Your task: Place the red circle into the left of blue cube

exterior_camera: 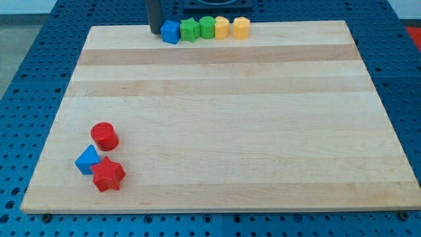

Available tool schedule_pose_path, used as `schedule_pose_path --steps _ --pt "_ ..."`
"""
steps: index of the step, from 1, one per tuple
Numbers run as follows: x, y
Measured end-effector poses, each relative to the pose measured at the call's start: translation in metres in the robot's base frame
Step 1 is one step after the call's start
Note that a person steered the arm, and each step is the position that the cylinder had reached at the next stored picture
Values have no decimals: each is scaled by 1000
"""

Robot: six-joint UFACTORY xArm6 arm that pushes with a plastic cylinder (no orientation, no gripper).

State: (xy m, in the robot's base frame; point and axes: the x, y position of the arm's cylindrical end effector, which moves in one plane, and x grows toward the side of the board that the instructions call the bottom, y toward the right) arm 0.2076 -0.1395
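The wooden counter (217, 118) lies on a blue perforated base (33, 66) and carries two separate groups of blocks.

Along the counter's top edge runs a row of five blocks, each touching or just beside the next. Taking the blue cube (171, 31) as landmark, it is the row's end toward the view's left. Just beside it toward the view's right sits a green star-like block (190, 29), then a green block (207, 27) whose shape is hard to make out, then a yellow block (223, 27), and finally another yellow block (241, 28) at the row's end toward the view's right.

The arm's dark rod comes down from the view's top, and the tip (155, 32) stands just beside the blue cube on its side toward the view's left, close enough that contact cannot be ruled in or out. The arm has no jaws; it ends only in this rod.

The red circle (104, 135), a short cylinder, stands well apart from the blue cube, far toward the view's bottom and left, near the counter's lower left corner. Just below it sit a blue triangular block (87, 160) and a red star (108, 174), which touch each other; the red circle is just above them, close to the blue triangular block.
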Motion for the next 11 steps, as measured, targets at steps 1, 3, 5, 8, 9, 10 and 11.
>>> schedule_pose_path --steps 1,3,5,8,9,10,11 --pt "14 -24" --pt "121 12" --pt "267 148" --pt "401 -4" --pt "398 -80" --pt "371 -112" --pt "342 -115"
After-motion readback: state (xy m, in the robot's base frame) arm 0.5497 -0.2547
